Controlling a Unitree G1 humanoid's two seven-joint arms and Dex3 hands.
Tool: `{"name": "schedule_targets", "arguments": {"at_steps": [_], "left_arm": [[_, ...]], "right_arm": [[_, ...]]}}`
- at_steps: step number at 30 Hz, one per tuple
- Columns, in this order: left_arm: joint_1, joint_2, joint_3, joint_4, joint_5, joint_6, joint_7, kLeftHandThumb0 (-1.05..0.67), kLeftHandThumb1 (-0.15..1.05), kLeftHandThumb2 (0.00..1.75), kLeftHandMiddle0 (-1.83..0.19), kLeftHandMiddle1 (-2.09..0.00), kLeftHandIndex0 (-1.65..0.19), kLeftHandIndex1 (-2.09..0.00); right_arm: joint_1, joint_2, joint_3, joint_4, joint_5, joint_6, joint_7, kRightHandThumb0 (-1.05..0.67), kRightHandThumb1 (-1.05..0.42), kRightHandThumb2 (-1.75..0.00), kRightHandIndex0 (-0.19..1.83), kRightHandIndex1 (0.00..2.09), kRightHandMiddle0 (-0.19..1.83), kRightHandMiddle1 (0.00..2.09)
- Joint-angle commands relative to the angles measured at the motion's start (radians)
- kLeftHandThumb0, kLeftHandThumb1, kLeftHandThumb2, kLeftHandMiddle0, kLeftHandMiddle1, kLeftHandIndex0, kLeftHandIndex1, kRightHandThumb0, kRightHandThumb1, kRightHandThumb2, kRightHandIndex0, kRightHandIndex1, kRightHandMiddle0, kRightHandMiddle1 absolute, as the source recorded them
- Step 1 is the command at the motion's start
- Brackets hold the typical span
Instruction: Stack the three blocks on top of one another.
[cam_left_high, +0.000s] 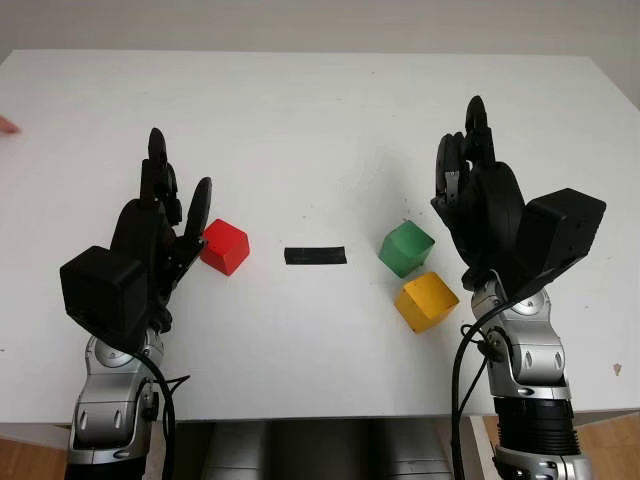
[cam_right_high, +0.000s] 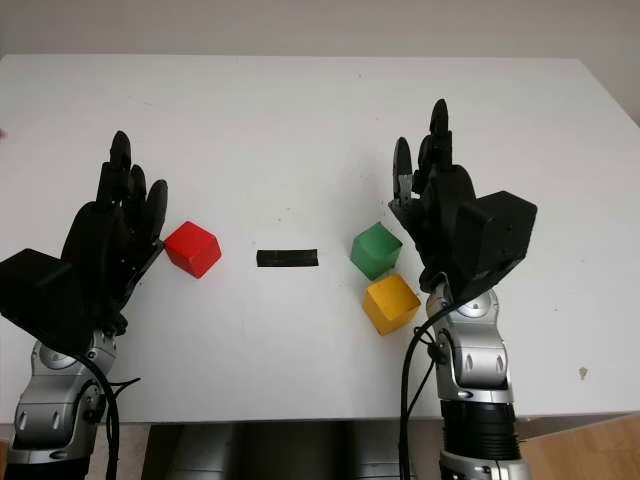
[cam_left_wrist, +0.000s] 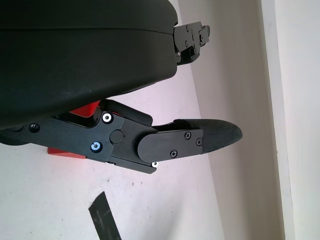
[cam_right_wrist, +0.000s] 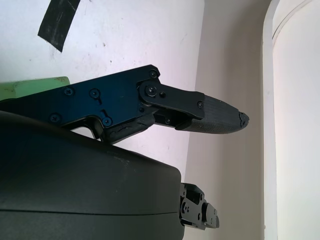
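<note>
Stacking not yet begun: red block (cam_left_high: 225, 246), green block (cam_left_high: 406, 248), yellow block (cam_left_high: 426, 300) all sitting separate on tabletop (cam_left_high: 320, 120). Left hand (cam_left_high: 165, 235) hovering beside red, right hand (cam_left_high: 475, 195) beside green; both holding nothing, fingers extended. Next: closing on one block, likely red.

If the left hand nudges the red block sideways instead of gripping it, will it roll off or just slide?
The red block looks like a flat-faced cube sitting squarely on the smooth white table, so it would probably slide or twist, not roll. It seems rigid, likely holding shape in a grip. The left hand is open, right beside it.
</note>
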Motion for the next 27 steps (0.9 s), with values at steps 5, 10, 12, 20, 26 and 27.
{"name": "schedule_targets", "arguments": {"at_steps": [5,10,12,20,26,27], "left_arm": [[0.015,-0.006,-0.007,-0.013,-0.002,0.001,0.001,-0.65,1.05,0.46,0.19,0.0,0.19,-0.02],[0.011,-0.009,-0.013,-0.009,0.007,0.003,0.007,-0.66,1.05,0.47,0.19,0.0,0.19,-0.03],[0.012,-0.015,-0.009,-0.007,0.002,-0.006,0.012,-0.65,1.05,0.46,0.19,-0.01,0.19,-0.03],[-0.017,0.029,0.058,-0.021,-0.014,-0.084,0.016,-0.65,1.05,0.29,0.01,-0.1,0.06,-0.1],[-0.067,0.319,0.095,0.003,0.05,-0.112,-0.182,-0.5,1.04,0.1,-0.34,-0.11,-0.39,-0.3],[-0.079,0.365,0.099,0.009,0.048,-0.103,-0.224,-0.5,1.02,0.08,-0.36,-0.11,-0.42,-0.31]], "right_arm": [[0.001,0.0,0.003,-0.007,0.005,-0.011,0.004,-0.66,-1.05,-0.64,-0.19,0.0,-0.19,0.0],[-0.001,-0.003,-0.001,-0.009,0.011,-0.005,0.008,-0.66,-1.05,-0.63,-0.19,0.0,-0.19,0.0],[0.0,-0.005,-0.003,-0.012,0.015,-0.005,0.011,-0.65,-1.05,-0.63,-0.19,0.0,-0.19,0.0],[-0.022,-0.088,-0.012,0.045,0.05,-0.111,0.177,-0.7,-1.05,-0.66,-0.13,0.04,-0.12,0.05],[-0.081,-0.144,-0.032,0.109,0.129,-0.118,0.294,-0.7,-1.05,-0.62,-0.13,0.05,-0.13,0.05],[-0.088,-0.15,-0.034,0.117,0.135,-0.113,0.302,-0.7,-1.05,-0.62,-0.13,0.04,-0.13,0.04]]}}
